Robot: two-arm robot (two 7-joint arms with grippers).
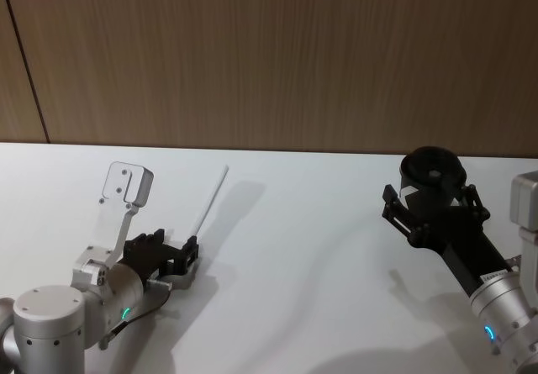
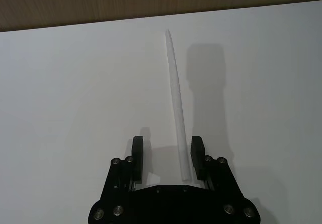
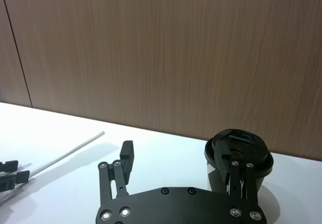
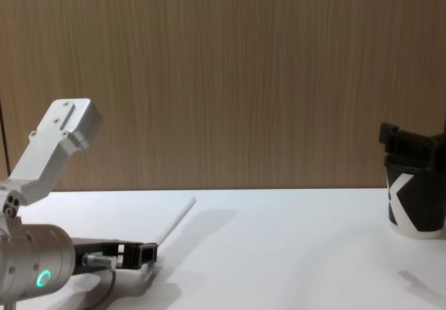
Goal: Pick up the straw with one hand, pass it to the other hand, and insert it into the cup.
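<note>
Straw (image 2: 173, 90) on table (image 1: 319, 248), 9 o'clock side, tip toward 1 o'clock. Left gripper (image 2: 167, 146) open, fingers straddling near end, straw off-centre. Centre first, close gently, lift level. Right gripper (image 1: 430, 196) open at cup (image 1: 431, 171), 3 o'clock.

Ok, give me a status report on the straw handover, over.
Left gripper open, straddling the near end of the long thin white straw on the white table. Right gripper open beside the black paper cup. Nothing lies between straw and cup.
</note>
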